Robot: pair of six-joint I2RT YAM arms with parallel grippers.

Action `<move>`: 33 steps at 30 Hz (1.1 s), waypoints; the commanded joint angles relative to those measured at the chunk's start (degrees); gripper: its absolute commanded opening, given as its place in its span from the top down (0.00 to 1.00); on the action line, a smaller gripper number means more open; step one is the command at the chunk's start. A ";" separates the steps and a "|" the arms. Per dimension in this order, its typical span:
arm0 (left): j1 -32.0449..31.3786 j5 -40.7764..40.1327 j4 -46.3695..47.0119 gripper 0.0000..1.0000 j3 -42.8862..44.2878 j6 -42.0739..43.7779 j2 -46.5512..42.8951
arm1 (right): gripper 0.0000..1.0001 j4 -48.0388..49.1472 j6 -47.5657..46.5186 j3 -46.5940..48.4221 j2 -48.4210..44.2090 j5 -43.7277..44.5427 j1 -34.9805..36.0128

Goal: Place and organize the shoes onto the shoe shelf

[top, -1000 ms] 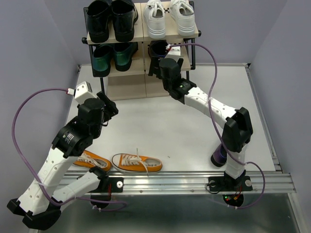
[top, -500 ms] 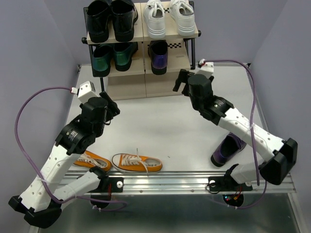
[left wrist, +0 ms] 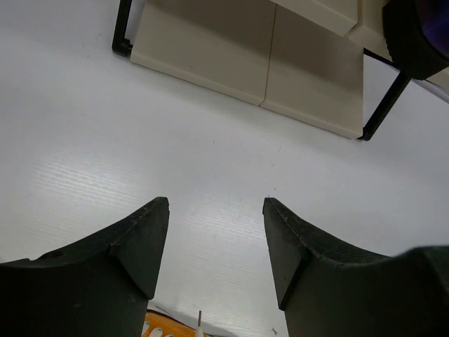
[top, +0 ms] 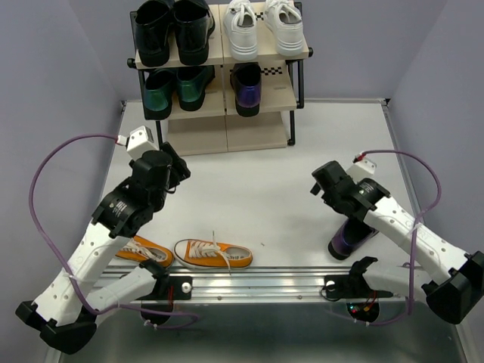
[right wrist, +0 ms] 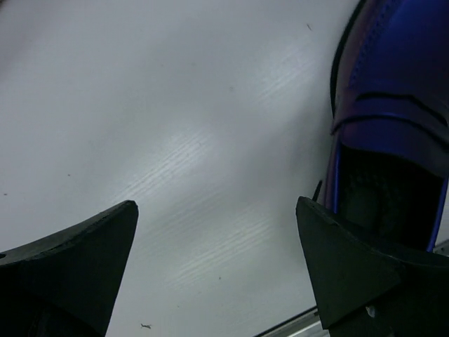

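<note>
The shoe shelf [top: 227, 132] stands at the back. White sneakers [top: 263, 30] sit on its top tier at the right. One purple loafer [top: 246, 89] rests on the middle tier. The other purple loafer [top: 349, 238] lies on the table near the right arm, and the right wrist view shows it [right wrist: 393, 91] just right of my open, empty right gripper [right wrist: 217, 210]. Two orange sneakers [top: 213, 254] [top: 144, 249] lie at the front left. My left gripper [top: 180, 168] hovers open and empty above the table, facing the shelf [left wrist: 259, 60].
A shiny black pair [top: 172, 30] fills the top tier's left half, and a metallic green pair [top: 175, 89] sits below it. A metal rail [top: 302, 280] runs along the table's front edge. Purple cables loop from both arms.
My right arm has drawn back from the shelf's middle tier to the front right, beside the loafer on the table. One purple loafer stays on the shelf. The left arm barely shifted.
</note>
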 commanded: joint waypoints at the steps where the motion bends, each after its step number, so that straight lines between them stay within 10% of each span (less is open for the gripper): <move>1: 0.36 0.55 2.66 0.33 -1.22 0.66 0.25 | 0.00 -15.73 18.35 -0.77 1.74 -2.97 -0.02; 16: 0.36 1.69 4.95 0.33 -2.28 1.28 2.53 | 0.05 -8.23 19.37 -14.38 -0.63 -6.20 -0.02; 21: 0.36 1.69 5.21 0.33 -2.01 1.28 2.89 | 0.48 8.47 2.76 -17.65 -2.65 -12.28 -0.02; 24: 0.36 1.34 5.21 0.33 -1.84 1.63 2.89 | 0.99 12.72 -7.79 -15.72 -1.08 -14.74 1.20; 33: 0.36 0.81 4.51 0.33 -1.31 1.01 2.36 | 0.99 18.96 -19.50 -5.96 10.26 -10.62 21.06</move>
